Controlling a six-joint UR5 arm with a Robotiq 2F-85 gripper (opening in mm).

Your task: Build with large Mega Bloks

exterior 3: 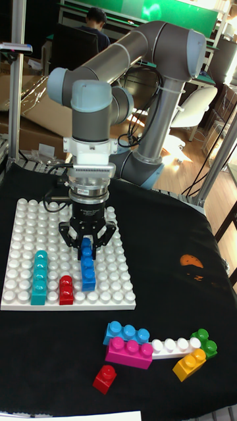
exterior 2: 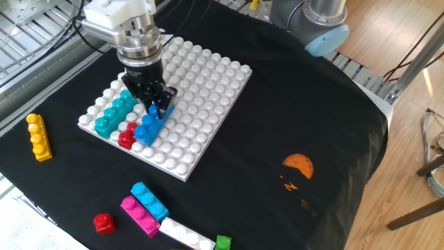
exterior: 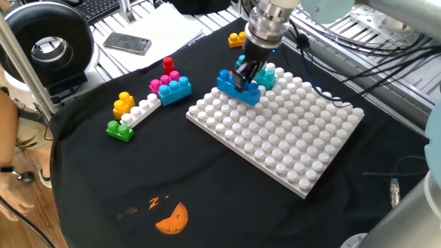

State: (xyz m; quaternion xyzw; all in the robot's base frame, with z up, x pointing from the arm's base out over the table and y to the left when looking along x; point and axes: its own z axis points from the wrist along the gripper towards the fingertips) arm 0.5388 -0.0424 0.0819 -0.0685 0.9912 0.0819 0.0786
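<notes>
My gripper [exterior 3: 86,246] is shut on the far end of a long blue Mega Blok [exterior 3: 87,268], gripper [exterior 2: 154,102] and blue brick [exterior 2: 148,126] also showing from the other side. The brick lies low over the white baseplate [exterior 3: 118,289], right beside a short red brick [exterior 3: 66,290]; whether it is pressed down I cannot tell. A teal brick [exterior 3: 39,276] stands on the plate's left columns. In one fixed view the gripper [exterior: 246,74] holds the blue brick [exterior: 236,87] in front of the teal brick [exterior: 266,76].
Loose bricks lie on the black cloth off the plate: light-blue [exterior 3: 128,333], pink [exterior 3: 129,352], white [exterior 3: 171,346], green [exterior 3: 205,342], orange-yellow [exterior 3: 189,364], and a small red one [exterior 3: 105,377]. A yellow brick [exterior 2: 38,137] lies apart. A phone [exterior: 127,43] and papers sit beyond the cloth.
</notes>
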